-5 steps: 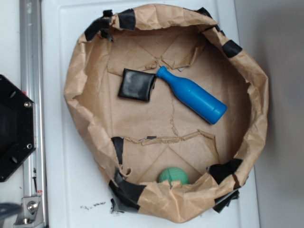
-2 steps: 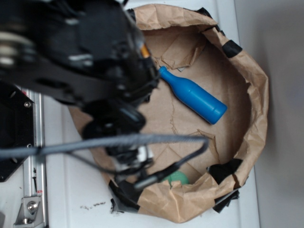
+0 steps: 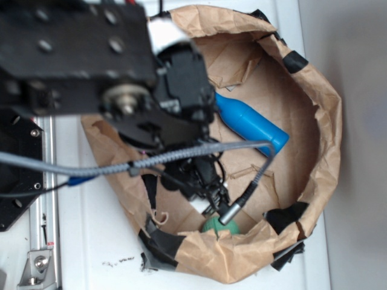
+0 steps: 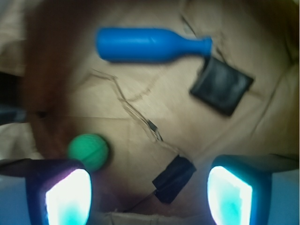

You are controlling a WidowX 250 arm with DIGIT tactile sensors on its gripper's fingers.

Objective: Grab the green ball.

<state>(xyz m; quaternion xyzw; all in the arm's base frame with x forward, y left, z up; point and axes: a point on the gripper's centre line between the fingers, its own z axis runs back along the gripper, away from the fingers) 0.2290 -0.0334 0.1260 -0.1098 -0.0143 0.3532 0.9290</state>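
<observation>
Scene: A WidowX arm reaches over a crumpled brown paper basin (image 3: 326,121) patched with black tape, set on a white surface (image 3: 78,241).
Hand: The hand (image 4: 150,197) hangs above the paper floor with its two fingers (image 4: 68,197) spread wide apart and nothing between them.
Green ball: The green ball (image 4: 89,151) lies on the paper floor close against the basin's near wall; in the wrist view it sits just above the left finger, off to one side of the open gap rather than centred in it.
Handling: Small, round and matte with faint ridges, it looks light and likely to roll; the best hold is probably across its widest part.
Edges: The paper wall crowds the ball on one side, leaving little room for a finger there.
Open room: The blue bottle (image 4: 150,44) and a black square pad (image 4: 220,89) lie well apart from the ball, toward the basin's middle.
</observation>
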